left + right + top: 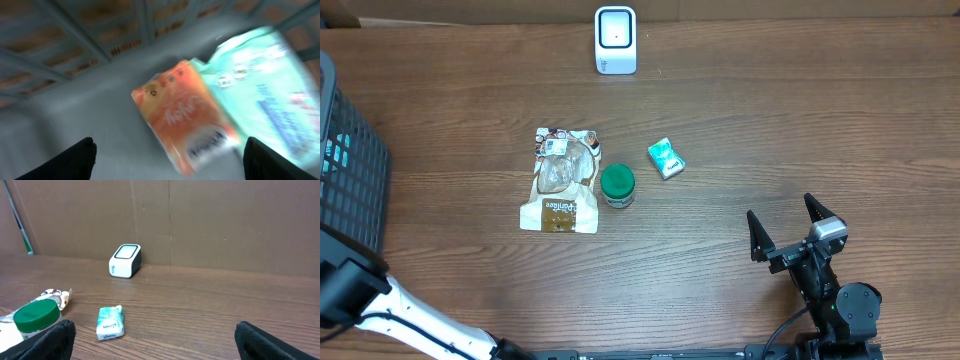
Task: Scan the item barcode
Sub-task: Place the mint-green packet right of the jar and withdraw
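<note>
The white barcode scanner stands at the table's far edge and also shows in the right wrist view. In the left wrist view, blurred, an orange packet and a mint-green packet lie on the grey floor of a basket. My left gripper hangs open above them, the orange packet's lower end between its fingers but untouched. My right gripper rests open at the table's near right, empty. Which item is meant I cannot tell.
A dark mesh basket stands at the left edge, with the left arm reaching toward it. Mid-table lie a snack bag, a green-lidded jar and a small tissue pack, the last also in the right wrist view.
</note>
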Controlling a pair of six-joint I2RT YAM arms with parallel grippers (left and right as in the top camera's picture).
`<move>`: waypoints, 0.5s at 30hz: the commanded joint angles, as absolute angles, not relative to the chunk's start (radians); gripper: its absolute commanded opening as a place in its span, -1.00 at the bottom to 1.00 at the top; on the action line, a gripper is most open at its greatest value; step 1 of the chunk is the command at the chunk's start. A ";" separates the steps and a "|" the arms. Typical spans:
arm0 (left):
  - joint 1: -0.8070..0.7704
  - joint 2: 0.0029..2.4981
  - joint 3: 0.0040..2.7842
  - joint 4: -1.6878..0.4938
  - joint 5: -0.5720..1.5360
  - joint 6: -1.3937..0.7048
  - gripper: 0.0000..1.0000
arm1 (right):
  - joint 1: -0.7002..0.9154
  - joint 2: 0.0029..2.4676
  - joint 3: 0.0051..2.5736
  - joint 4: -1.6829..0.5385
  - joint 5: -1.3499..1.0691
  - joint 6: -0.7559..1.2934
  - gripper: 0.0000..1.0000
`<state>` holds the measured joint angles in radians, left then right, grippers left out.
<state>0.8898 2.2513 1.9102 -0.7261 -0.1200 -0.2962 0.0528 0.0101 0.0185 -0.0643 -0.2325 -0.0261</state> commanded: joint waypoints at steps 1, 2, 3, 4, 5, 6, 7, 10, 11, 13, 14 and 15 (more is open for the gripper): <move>0.887 2.326 1.901 -0.692 -0.142 -0.254 0.48 | 0.051 0.003 0.008 -0.060 -0.234 -0.023 1.00; 0.886 2.335 1.901 -0.683 -0.142 -0.254 0.47 | 0.051 0.003 0.008 -0.060 -0.234 -0.024 1.00; 0.886 2.344 1.901 -0.675 -0.143 -0.253 0.47 | 0.051 0.003 0.008 -0.060 -0.234 -0.024 1.00; 0.886 2.346 1.901 -0.668 -0.145 -0.253 0.45 | 0.051 0.003 0.008 -0.060 -0.234 -0.024 1.00; 0.886 2.349 1.901 -0.659 -0.150 -0.253 0.43 | 0.051 0.003 0.008 -0.060 -0.234 -0.023 1.00; 0.886 2.349 1.901 -0.653 -0.150 -0.253 0.38 | 0.051 0.003 0.008 -0.060 -0.234 -0.024 1.00; 0.886 2.349 1.901 -0.649 -0.149 -0.254 0.27 | 0.051 0.003 0.008 -0.060 -0.234 -0.024 1.00; 0.886 2.349 1.901 -0.657 -0.149 -0.246 -0.22 | 0.051 0.003 0.008 -0.060 -0.234 -0.023 0.99; 0.885 2.349 1.901 -0.671 -0.149 -0.245 -0.51 | 0.051 0.003 0.008 -0.060 -0.234 -0.024 1.00; 0.883 2.349 1.901 -0.709 -0.149 -0.246 -0.92 | 0.051 0.003 0.008 -0.060 -0.234 -0.024 1.00; 0.882 2.349 1.901 -0.737 -0.137 -0.246 -0.92 | 0.051 0.003 0.008 -0.060 -0.234 -0.024 1.00; 0.882 2.349 1.901 -0.752 -0.129 -0.246 -0.92 | 0.051 0.003 0.008 -0.060 -0.234 -0.023 1.00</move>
<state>0.8894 2.3219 1.9091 -0.6933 -0.1280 -0.2577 0.0528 0.0101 0.0185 -0.0647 -0.2321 -0.0261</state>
